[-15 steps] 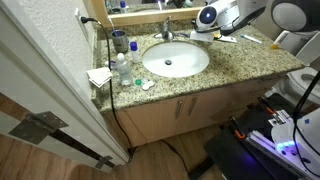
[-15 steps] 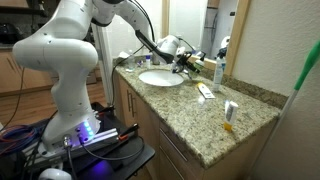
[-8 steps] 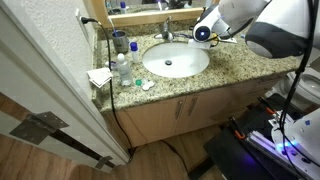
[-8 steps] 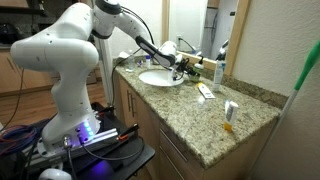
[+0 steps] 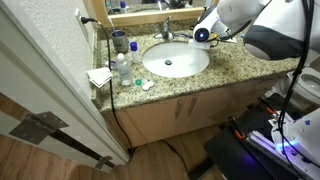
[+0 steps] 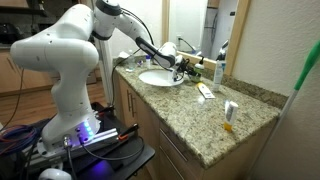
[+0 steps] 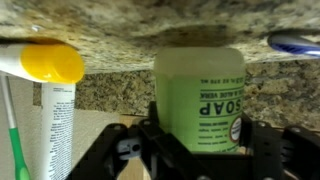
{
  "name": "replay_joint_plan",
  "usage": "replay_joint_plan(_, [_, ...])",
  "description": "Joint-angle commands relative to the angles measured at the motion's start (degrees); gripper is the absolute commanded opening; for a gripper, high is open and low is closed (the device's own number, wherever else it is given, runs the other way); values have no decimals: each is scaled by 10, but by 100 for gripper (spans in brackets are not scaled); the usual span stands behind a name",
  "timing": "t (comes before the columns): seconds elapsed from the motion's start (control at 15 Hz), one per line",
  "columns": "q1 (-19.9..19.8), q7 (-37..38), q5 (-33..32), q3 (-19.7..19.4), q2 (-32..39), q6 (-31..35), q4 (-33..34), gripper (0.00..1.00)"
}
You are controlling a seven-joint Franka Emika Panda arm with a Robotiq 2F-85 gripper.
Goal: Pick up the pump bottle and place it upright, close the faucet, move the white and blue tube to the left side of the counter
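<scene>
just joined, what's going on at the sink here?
The robot arm is reaching over the back of the bathroom counter, beside the faucet. Its fingers are closed on the green pump bottle, which fills the wrist view. A white tube with a yellow cap is right next to it. The bottle stands upright.

"SOAP" in dark capitals on the light-green pump bottle (image 7: 200, 100), wrist view; small print beside it too blurry to read, "ALOE VERA" also legible.
</scene>
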Motion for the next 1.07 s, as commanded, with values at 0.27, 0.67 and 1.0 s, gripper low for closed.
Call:
replay_joint_plan(0.27, [20,-1,-10,-2,26,-41,-8,42])
replay_joint_plan(0.67, [15,-41,6,7,-34,24,-46,100])
replay_joint_plan(1.0, [19,-40,-3,-4,-114,154,-72,100])
